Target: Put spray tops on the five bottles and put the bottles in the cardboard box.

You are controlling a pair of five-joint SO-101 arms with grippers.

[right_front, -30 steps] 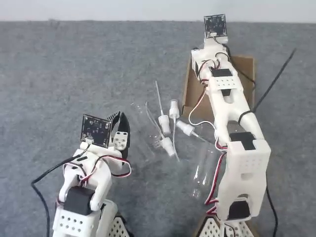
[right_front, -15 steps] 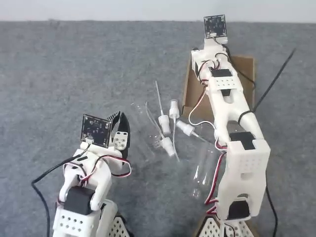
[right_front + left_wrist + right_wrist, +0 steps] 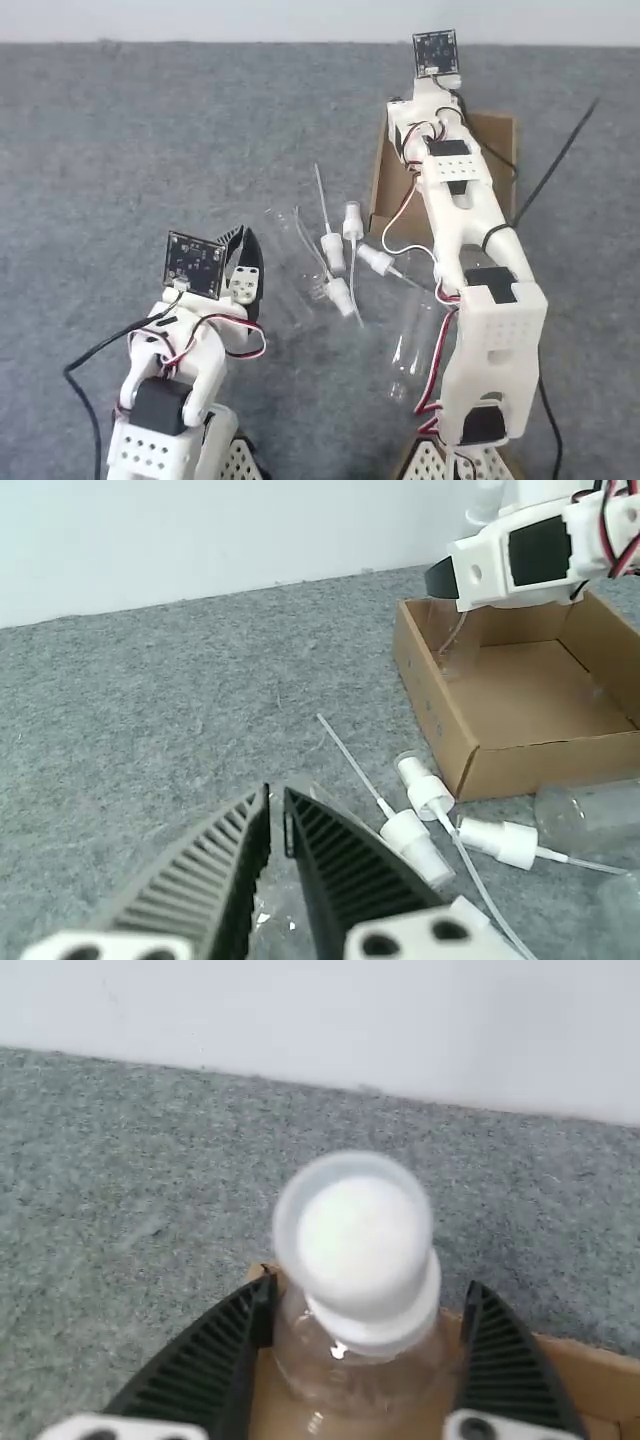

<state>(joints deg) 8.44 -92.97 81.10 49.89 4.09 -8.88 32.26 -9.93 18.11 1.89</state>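
1. Pincer of the left arm (image 3: 276,815) hung pressed together above the table (image 3: 150,150).
2. Loose spray tops (image 3: 333,250) lay between the arms, beside the cardboard box (image 3: 520,695).
3. Pincer of the right arm (image 3: 368,1305) hung part open around a capped bottle (image 3: 355,1250) over that box.
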